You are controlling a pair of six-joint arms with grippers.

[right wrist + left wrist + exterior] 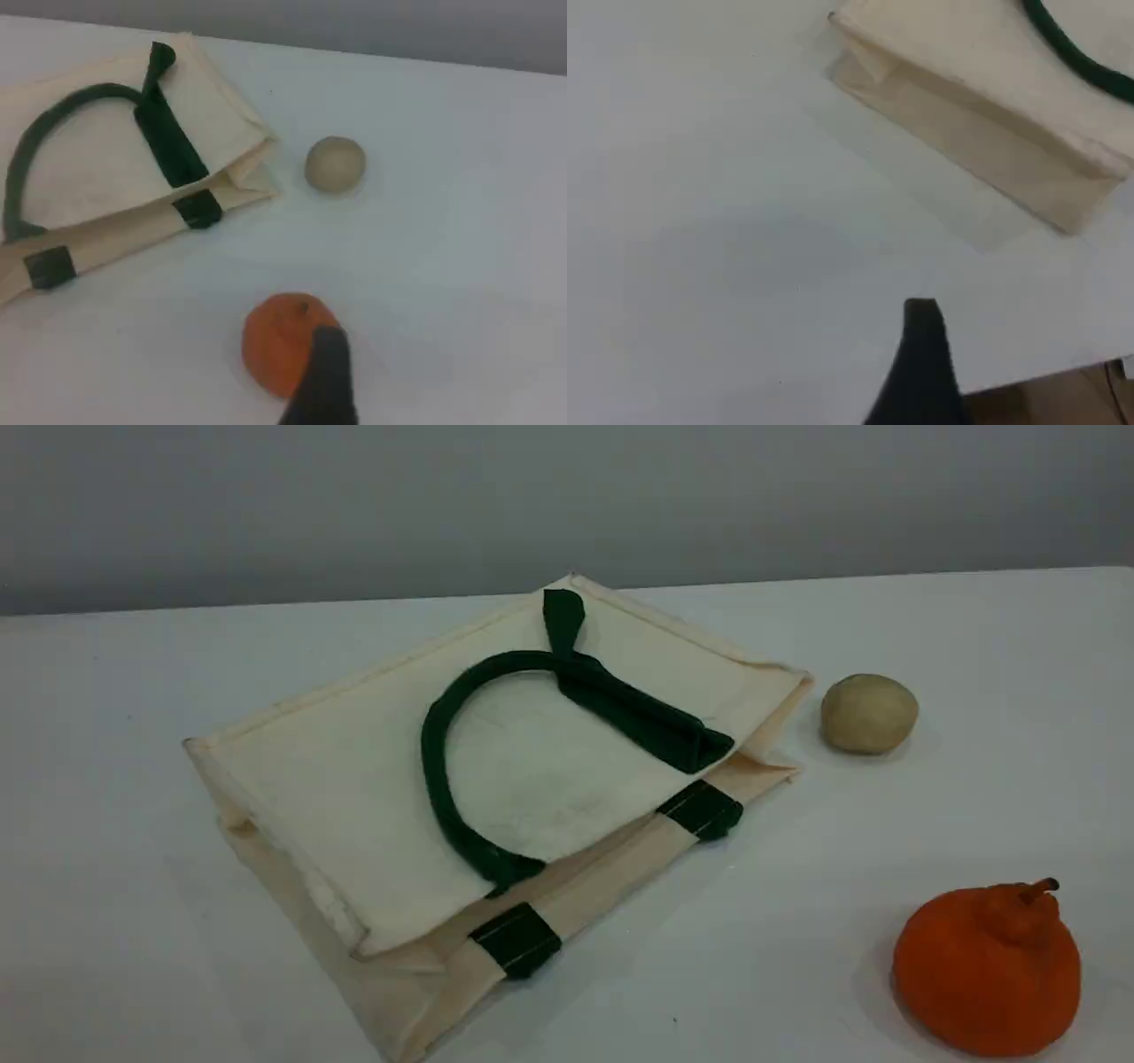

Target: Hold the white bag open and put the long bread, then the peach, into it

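The white bag (345, 779) lies flat on the table with its mouth closed and facing the front right. One dark green strap handle (436, 762) curls across its top face. The bag's corner (983, 97) fills the top right of the left wrist view, and its mouth end (97, 168) is at the left of the right wrist view. The long bread and the peach are out of view. One dark fingertip (923, 345) of my left gripper hangs over bare table, apart from the bag. One fingertip (326, 372) of my right gripper hovers above the orange fruit. Neither holds anything.
A round beige lump (868, 713) sits just right of the bag's mouth, also the lump (335, 164) in the right wrist view. A larger orange fruit (988, 965) with a stem stands at the front right. The table's edge (1045, 385) runs close to the left fingertip.
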